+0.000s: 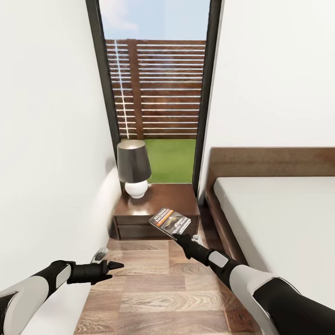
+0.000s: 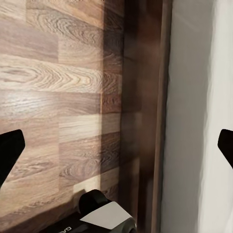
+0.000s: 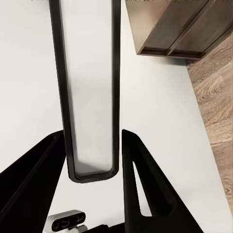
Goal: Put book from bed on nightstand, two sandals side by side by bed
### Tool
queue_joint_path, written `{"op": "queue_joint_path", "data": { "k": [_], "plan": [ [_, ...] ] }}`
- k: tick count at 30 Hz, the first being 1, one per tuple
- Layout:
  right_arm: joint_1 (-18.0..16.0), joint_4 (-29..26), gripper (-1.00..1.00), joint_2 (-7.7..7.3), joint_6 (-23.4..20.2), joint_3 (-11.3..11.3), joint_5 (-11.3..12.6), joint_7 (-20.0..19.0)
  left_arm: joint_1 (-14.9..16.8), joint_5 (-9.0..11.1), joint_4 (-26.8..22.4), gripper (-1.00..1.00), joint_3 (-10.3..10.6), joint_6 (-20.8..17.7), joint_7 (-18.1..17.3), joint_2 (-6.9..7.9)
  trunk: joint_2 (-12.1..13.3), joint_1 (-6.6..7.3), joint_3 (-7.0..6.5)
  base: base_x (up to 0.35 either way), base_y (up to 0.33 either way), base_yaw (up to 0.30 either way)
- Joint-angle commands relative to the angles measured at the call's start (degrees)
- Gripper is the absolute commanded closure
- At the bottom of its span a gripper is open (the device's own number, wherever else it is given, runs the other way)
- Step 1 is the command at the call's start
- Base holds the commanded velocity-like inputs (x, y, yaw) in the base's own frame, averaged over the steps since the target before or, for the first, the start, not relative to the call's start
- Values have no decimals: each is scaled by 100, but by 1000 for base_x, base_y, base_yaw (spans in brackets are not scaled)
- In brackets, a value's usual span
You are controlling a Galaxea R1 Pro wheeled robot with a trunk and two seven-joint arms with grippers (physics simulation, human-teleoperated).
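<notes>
The book, a thin paperback with an orange band, hangs tilted in front of the dark brown nightstand. My right gripper is shut on the book's near edge. The nightstand's drawer front shows past the right gripper's dark fingers. The bed, with an off-white mattress and a wooden headboard, lies to the right. My left gripper hovers low by the left wall, open and empty, its fingertips far apart over the wooden floor. The sandals are out of view.
A lamp with a dark shade and a white base stands on the nightstand's back left. Behind it is a tall dark-framed window. The white wall on the left and the bed frame bound a narrow strip of wooden floor.
</notes>
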State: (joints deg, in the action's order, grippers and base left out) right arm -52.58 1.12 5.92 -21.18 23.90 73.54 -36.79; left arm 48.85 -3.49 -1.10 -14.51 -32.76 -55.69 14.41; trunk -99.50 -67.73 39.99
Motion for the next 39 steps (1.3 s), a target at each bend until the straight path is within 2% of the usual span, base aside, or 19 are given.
{"op": "queue_joint_path", "data": {
  "k": [1,23,39],
  "plan": [
    [-7,11,100,2,-32,35,64,-17,2,-37,-5,-100,-43,-46,-18,3,-3,-1,6,106,0,0],
    [-7,11,100,6,-27,43,64,-14,2,-36,-5,-100,-43,-44,-35,9,-3,-1,6,116,-2,0],
    [-7,11,100,6,-27,44,64,-13,2,-37,-5,-100,-43,-44,-31,9,-3,-1,6,113,-72,0]
  ]
}}
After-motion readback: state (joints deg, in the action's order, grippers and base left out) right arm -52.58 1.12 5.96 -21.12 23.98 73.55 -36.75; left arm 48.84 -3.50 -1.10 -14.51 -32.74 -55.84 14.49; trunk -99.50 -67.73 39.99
